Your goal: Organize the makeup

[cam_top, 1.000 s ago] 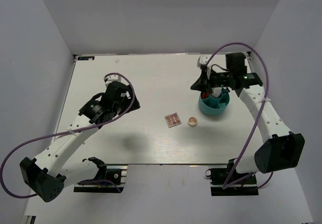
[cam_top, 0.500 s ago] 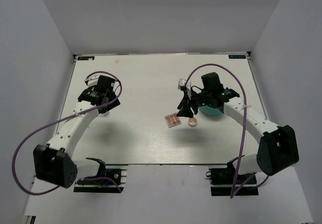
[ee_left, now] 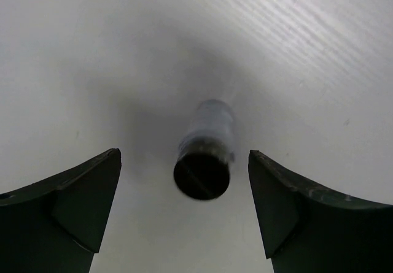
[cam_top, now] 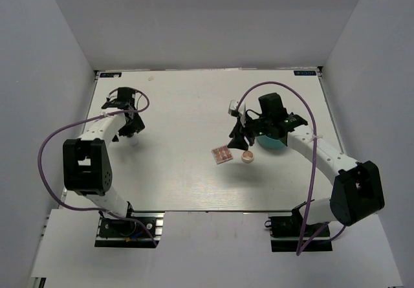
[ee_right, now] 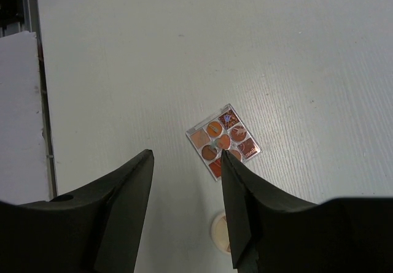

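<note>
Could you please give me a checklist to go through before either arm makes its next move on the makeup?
1. Left tool open: ok.
2. White bottle standing between its fingers, untouched: ok.
3. Right tool open: ok.
4. Palette centred under the right tool: not ok, it lies by one fingertip.
5. Room left in the teal cup: cannot tell, the right arm covers it.

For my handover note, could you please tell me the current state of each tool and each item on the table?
bottle: upright on the table, ungripped.
left tool: open, straddling the bottle.
palette: lying flat, pans up.
right tool: open, empty, above the palette.
compact: lying flat, apart from the palette.
teal cup: upright, contents hidden.
</note>
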Available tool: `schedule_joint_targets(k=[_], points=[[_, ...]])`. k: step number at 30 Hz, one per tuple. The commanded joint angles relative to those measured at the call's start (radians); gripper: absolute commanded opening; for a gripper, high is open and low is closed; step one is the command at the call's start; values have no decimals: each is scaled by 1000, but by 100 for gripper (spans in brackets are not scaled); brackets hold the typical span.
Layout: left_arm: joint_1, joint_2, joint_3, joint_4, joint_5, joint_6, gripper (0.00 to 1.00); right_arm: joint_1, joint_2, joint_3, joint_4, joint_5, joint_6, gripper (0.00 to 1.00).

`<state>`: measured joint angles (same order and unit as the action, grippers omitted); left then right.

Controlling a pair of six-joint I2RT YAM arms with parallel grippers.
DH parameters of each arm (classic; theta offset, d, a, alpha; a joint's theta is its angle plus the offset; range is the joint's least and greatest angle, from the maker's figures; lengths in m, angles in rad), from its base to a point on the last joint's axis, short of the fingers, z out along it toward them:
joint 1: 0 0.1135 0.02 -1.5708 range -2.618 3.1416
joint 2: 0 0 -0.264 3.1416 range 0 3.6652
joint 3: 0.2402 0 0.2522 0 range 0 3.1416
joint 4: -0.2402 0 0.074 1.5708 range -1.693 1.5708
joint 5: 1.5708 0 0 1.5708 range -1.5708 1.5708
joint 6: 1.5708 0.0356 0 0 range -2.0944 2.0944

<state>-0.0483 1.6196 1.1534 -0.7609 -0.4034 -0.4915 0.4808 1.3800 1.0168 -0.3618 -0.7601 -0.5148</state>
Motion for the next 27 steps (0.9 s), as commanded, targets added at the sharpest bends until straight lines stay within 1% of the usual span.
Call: schedule_joint_targets(k=[1, 3, 8, 12, 14, 16, 20, 23, 27], points=[[24, 32, 60, 98, 84, 73, 91, 5, -27, 37, -31, 25, -43, 54], [24, 45, 68, 121, 132, 73, 87, 2, -25, 42, -48, 39, -57, 54], [33, 48, 40, 150, 181, 64, 78, -1, -13, 65, -63, 56, -71, 54], [33, 13, 26, 134, 181, 64, 78, 1, 4, 88, -68, 64, -74, 54], [33, -1, 17, 123, 157, 64, 81, -1, 11, 98, -66, 64, -74, 54], [33, -12, 12, 98, 134, 68, 82, -1, 19, 108, -68, 62, -73, 54], [33, -29, -23, 94, 149, 70, 82, 1, 31, 121, -66, 61, -73, 55], [33, -37, -55, 101, 166, 61, 79, 1, 36, 126, -68, 61, -73, 55], [33, -12, -55, 95, 178, 47, 72, 1, 33, 128, -77, 61, -77, 55]])
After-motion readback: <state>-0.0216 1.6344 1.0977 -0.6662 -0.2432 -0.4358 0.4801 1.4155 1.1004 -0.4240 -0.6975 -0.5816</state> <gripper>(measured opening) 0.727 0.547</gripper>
